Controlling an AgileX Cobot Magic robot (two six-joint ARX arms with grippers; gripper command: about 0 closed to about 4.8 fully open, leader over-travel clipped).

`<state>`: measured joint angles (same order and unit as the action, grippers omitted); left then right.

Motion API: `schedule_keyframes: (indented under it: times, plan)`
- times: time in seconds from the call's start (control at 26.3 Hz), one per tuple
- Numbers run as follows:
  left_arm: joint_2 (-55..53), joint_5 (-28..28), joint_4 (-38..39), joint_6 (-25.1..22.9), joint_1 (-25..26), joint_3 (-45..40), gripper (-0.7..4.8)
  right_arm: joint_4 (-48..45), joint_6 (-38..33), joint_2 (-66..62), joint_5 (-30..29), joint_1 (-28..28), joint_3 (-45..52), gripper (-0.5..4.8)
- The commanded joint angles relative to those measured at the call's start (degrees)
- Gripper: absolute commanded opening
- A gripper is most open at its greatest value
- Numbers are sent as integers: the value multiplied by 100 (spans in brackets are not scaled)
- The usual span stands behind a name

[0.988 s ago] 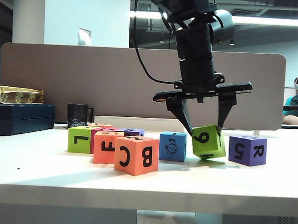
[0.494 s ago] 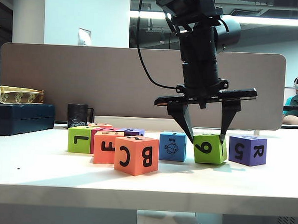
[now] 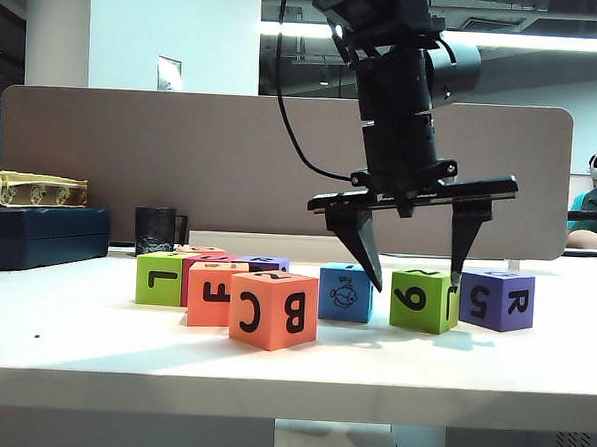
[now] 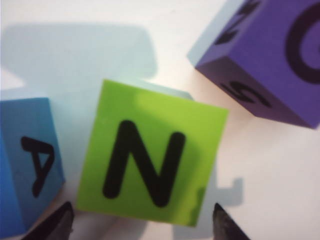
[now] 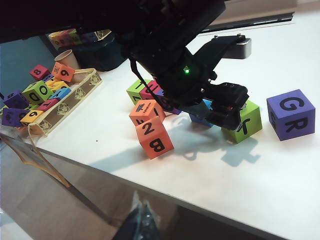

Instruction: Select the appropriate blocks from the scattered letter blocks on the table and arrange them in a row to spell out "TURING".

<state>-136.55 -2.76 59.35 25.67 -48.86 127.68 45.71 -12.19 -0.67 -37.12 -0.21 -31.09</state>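
N block set down, left hand (image 3: 410,284) spread wide

Lime block (image 4: 150,167) (foam, light, squashy) rests free on the surface (image 3: 271,367); pinch opposite flat sides. Right hand (image 5: 142,225): can't tell.

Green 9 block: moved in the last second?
Yes. The green 9 block went from tilted to flat and slid right, toward the purple block. Left pincer straddles it, open.

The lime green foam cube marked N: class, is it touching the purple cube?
Apart. The left wrist view shows white table between lime green cube and purple cube.
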Motion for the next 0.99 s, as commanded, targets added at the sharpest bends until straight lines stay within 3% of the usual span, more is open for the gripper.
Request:
schedule_keyframes:
  times: [0.04, 0.23, 0.42, 0.53, 0.8, 0.87, 0.99]
  plan:
    - [149, 68, 20, -214, -33, 31, 350, -98, 20, 66, -2, -2, -22, -1]
    - [293, 256, 96, -944, -39, 31, 350, -98, 20, 66, 0, -2, -22, -1]
    - [284, 256, -352, -2691, -44, 24, 350, -96, 20, 66, -4, -2, -22, -1]
    - [247, 262, -732, -3217, -46, 24, 350, -98, 20, 66, -2, 0, -22, -1]
    - [232, 621, -1611, -3425, -48, 24, 354, -98, 17, 66, -7, 0, -24, -1]
    - [162, 890, -2020, -3425, -44, 20, 434, -96, 17, 66, -7, 0, -22, -1]
    - [42, 922, -2227, -3427, -63, 17, 439, -96, 17, 66, -7, 0, -22, -1]
